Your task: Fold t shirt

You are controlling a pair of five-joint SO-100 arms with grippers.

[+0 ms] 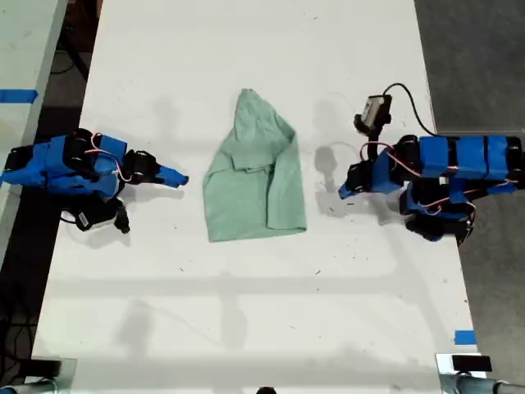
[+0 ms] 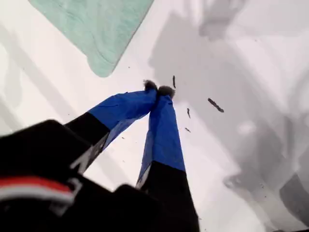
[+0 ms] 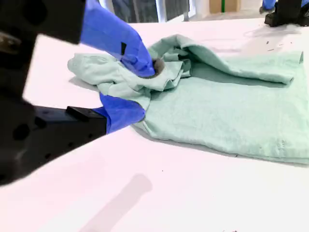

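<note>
Place: a robotics lab or workshop, as far as I can judge.
Work surface: I stand on a long white table (image 1: 246, 328) marked with small dark scuffs, more a test bench than home furniture.
Markers: strips of blue tape (image 1: 464, 337) sit on the table's edge at the exterior view's lower right, and another strip (image 1: 18, 96) on a neighbouring surface at its left.
Rig: my two blue arms (image 1: 74, 164) (image 1: 443, 168) carry exposed wiring.
Floor: plain grey floor (image 1: 476, 57) lies beside the table.
</note>
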